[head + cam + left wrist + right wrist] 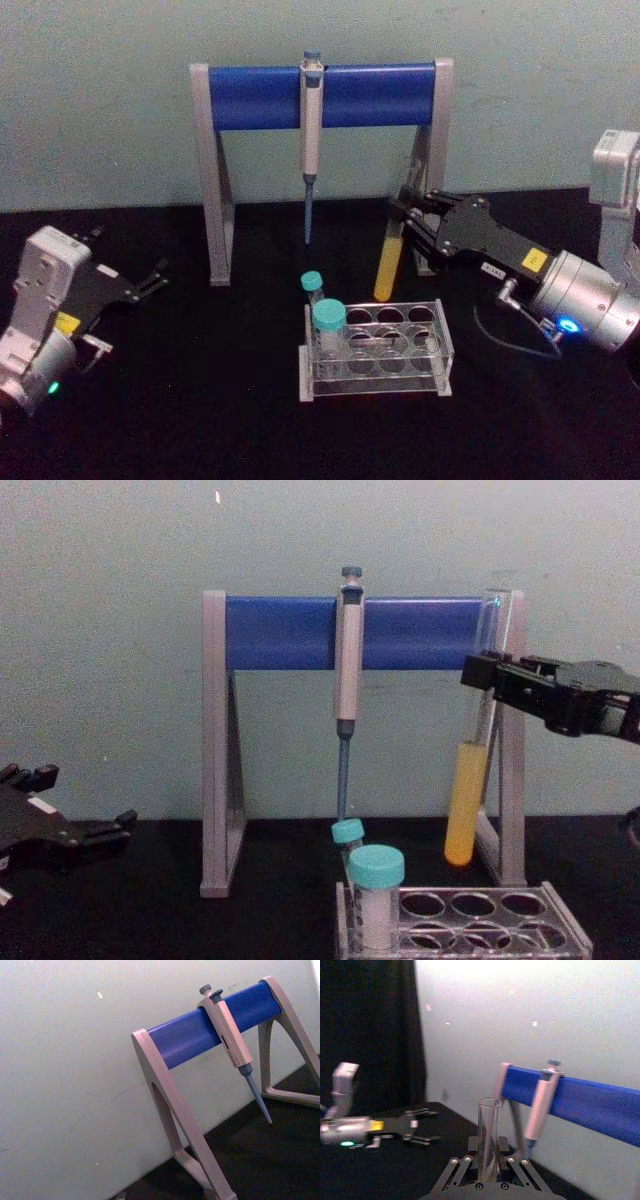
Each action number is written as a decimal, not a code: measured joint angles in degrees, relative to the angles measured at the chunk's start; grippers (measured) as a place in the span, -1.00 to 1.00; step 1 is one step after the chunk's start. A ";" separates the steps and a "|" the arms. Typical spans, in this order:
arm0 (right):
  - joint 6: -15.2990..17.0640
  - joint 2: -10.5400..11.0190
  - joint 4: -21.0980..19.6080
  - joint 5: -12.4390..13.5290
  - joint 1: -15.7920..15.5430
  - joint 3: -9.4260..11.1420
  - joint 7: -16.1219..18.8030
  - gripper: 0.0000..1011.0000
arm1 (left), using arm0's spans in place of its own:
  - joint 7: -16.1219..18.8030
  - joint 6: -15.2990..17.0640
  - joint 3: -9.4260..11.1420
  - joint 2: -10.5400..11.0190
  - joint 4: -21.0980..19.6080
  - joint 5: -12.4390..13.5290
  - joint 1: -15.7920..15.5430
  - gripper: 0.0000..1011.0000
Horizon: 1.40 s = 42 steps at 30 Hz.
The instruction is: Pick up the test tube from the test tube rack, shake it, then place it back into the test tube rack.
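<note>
Dim, even light on a black table (180, 420) before a pale wall (100, 100).
Shadows are faint and soft, and the table swallows detail. The rack (375, 350) catches small glints, and the tube (462, 810) shows a bright fleck at its rim in the chest view. In the right wrist view the wall washes out to white toward the top, and the left gripper (431, 1125) and stand (580, 1100) look smeared.

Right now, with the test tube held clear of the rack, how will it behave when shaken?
The test tube looks like thin, smooth glass, so it is probably fragile and slippery in the right gripper. Its top is uncapped, so the yellow liquid may splash out. Held high, its liquid-heavy bottom could swing.
</note>
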 joint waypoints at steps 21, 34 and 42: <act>-0.77 8.20 -2.78 0.68 -1.64 -0.01 1.13 -0.55 | 0.00 0.00 0.00 0.00 0.00 0.00 0.00 0.98; -0.99 1.76 -2.02 -5.79 -1.80 1.51 -10.77 -0.55 | 0.00 0.00 0.00 0.00 0.00 0.00 0.00 0.98; -0.20 -1.60 -0.44 -3.90 -1.07 1.83 -9.27 -0.55 | 0.00 0.00 0.00 0.00 0.00 0.00 0.00 0.98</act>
